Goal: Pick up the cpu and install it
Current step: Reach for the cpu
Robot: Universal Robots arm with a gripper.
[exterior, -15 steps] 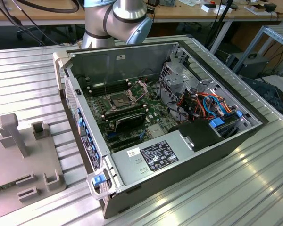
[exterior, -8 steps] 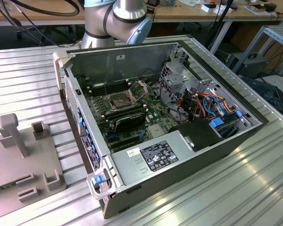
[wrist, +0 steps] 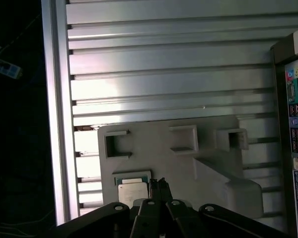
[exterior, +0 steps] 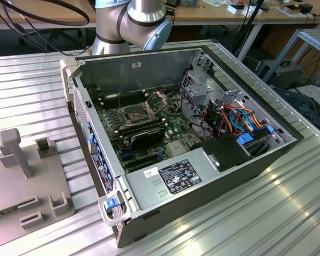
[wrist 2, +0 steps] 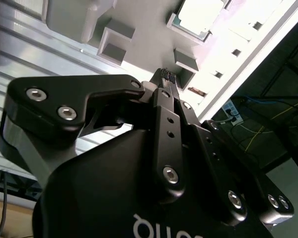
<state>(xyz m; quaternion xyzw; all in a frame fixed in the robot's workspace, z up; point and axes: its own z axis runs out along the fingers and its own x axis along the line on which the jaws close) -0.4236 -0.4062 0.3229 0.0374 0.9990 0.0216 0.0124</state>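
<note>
Where the thin black fingers [wrist 2: 166, 124] of the end effector [wrist 2: 165, 74] reach their tips, they lie closed against each other with nothing between them. The first wrist view shows the same shut, empty end effector [wrist: 158, 184]. Its links are matte black and angular, with round shiny screw heads.

Just beside the tips in the first wrist view lies the cpu [wrist: 133, 188]. It is a small flat square with a dull silver-grey top and a thin greenish border, and it sits level in a shallow recess. The tips do not touch it; they are clear of it. In the second wrist view the cpu [wrist 2: 197, 15] looks pale and bright, apart from the tips.

It rests on a fixture plate [wrist: 154, 161] of matte pale grey, with square walled pockets and one thick block. Under the plate is the counter [wrist: 164, 74], ribbed aluminium with long parallel grooves that shine.

At the lower left of the exterior view the fixture plate [exterior: 48, 176] appears again. In the middle stands an open computer case [exterior: 138, 66] of grey sheet steel. Inside it is a green motherboard [exterior: 168, 130] with a dark square socket [exterior: 134, 113], whose metal frame is tilted up. Orange and blue cables [exterior: 240, 117] curl at the centre right. The silver arm [exterior: 141, 18] is at the top centre.
</note>
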